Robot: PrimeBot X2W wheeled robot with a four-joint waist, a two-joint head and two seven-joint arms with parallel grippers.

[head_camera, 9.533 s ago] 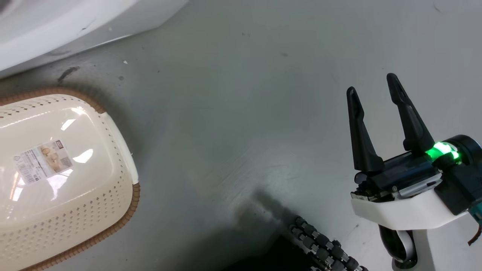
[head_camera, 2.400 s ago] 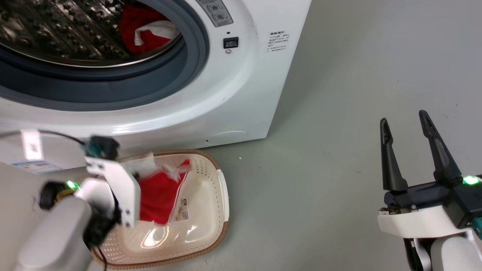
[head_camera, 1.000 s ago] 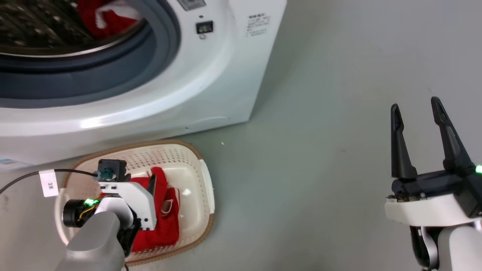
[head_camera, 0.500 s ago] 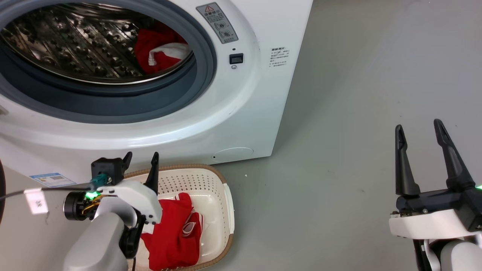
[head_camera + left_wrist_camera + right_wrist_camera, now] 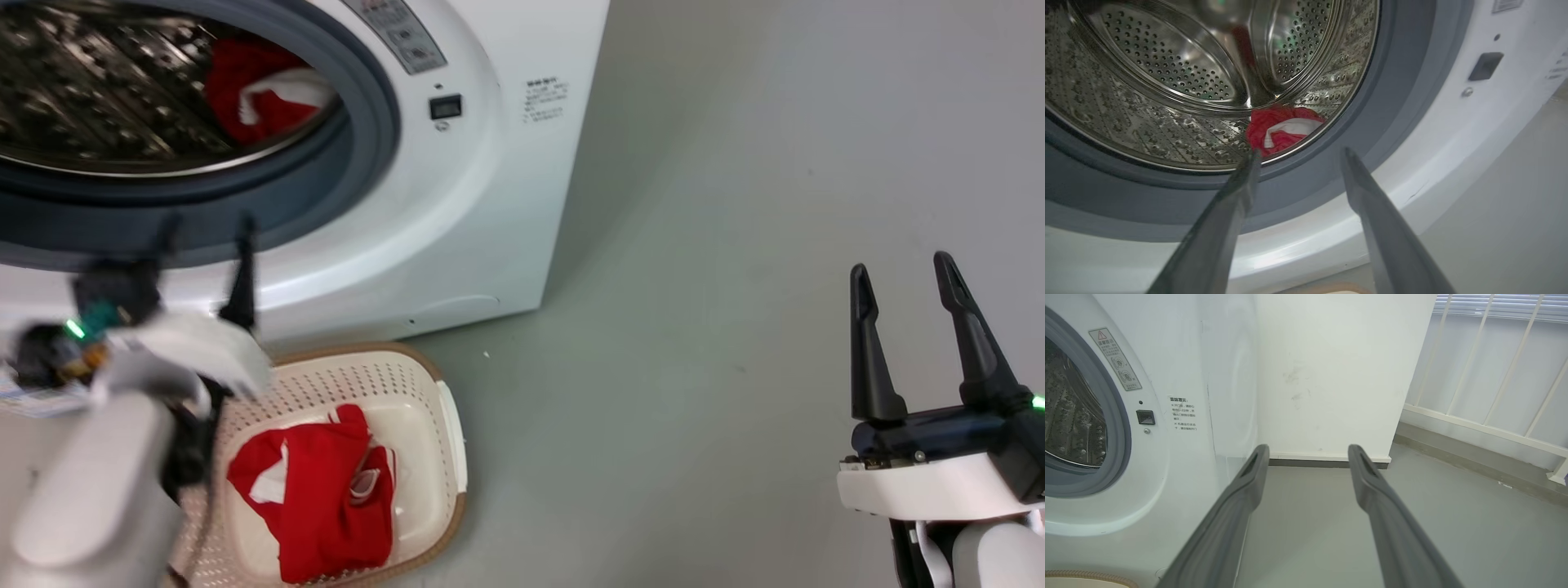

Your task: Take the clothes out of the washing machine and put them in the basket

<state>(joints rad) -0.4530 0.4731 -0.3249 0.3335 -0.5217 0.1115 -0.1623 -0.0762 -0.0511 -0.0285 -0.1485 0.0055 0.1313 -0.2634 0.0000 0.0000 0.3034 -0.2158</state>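
Red clothes lie crumpled in the basket, which stands on the floor just in front of the washing machine. One more red and white garment lies low in the steel drum. The left claw, released and empty, points at the drum opening. The right claw, also released and empty, hangs over the floor, well apart from the machine.

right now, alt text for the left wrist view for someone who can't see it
The left gripper, fingers open, points toward the open porthole of the washing machine. One red and white garment lies at the bottom of the steel drum, just behind the grey gasket.
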